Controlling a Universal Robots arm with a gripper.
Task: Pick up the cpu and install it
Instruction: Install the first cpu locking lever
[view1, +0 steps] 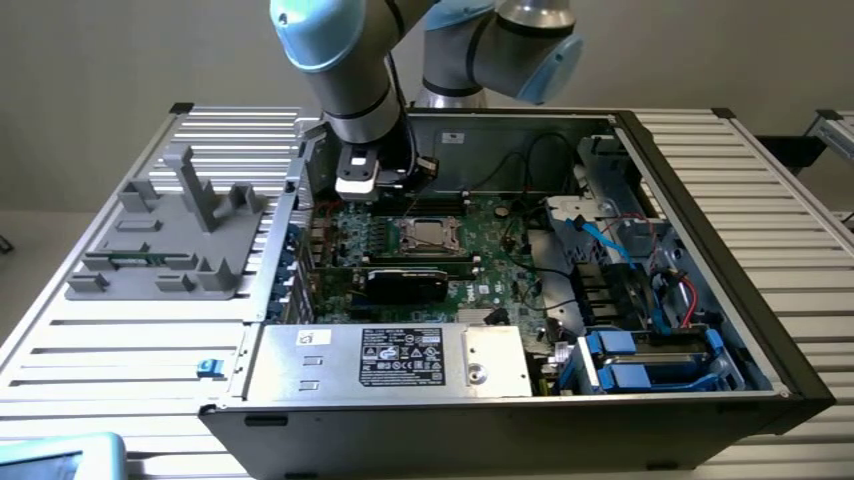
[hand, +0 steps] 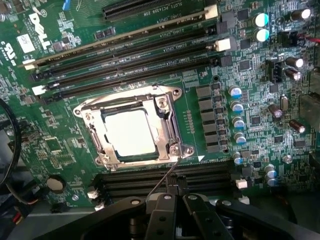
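One cpu (hand: 129, 132), one robot arm (view1: 350, 70), one open computer case (view1: 697, 195), one silver box (view1: 494, 362), one grey fixture (view1: 174, 245)

Slotted metal table (view1: 120, 350), pretty loaded up
Open PC case (view1: 467, 430) sits mid-frame, grey plastic fixture (view1: 174, 240) upper left, 1 small blue clip (view1: 207, 368) lower left.

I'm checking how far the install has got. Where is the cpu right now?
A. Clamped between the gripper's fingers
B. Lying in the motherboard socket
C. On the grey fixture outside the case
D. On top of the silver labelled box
B: the cpu lies flat inside the metal socket frame on the motherboard, and the shut gripper holds no chip.
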